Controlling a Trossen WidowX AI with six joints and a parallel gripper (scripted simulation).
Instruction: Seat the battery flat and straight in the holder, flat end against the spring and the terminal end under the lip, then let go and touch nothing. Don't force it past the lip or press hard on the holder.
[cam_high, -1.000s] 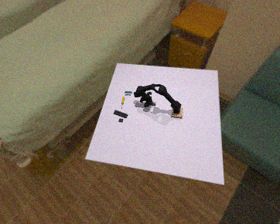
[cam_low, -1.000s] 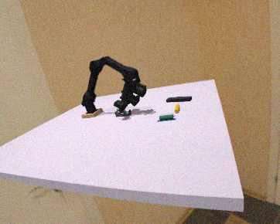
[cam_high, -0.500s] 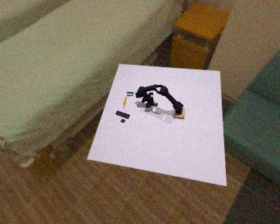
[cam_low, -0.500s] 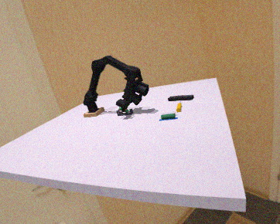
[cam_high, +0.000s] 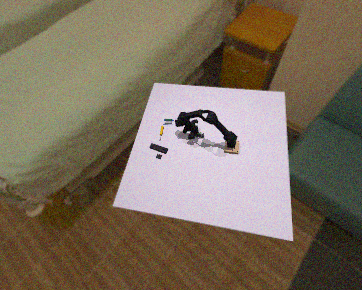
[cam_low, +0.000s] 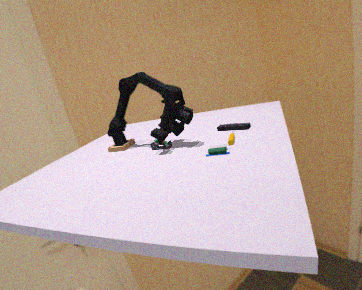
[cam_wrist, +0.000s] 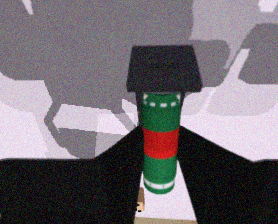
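Note:
The battery (cam_wrist: 161, 167), green with a red band and white rings, lies lengthwise between the fingers in the wrist view. My gripper (cam_low: 160, 140) (cam_wrist: 159, 132) is shut on it, low over the table. A dark block (cam_wrist: 164, 68), which looks like part of the holder, stands at the battery's far end, with thin dark sides running down beside the battery. That far end meets the block's near edge; whether it is under a lip or touches a spring is hidden. The near end shows past the fingers. Whether the battery lies fully down cannot be told.
A green cylinder (cam_low: 217, 150) lies by a blue strip (cam_low: 210, 155). A yellow object (cam_high: 161, 131) (cam_low: 231, 139), a long black bar (cam_high: 159, 148) (cam_low: 234, 127) and a small dark block (cam_high: 159, 156) are near that side. The arm stands on a wooden base (cam_low: 121, 146).

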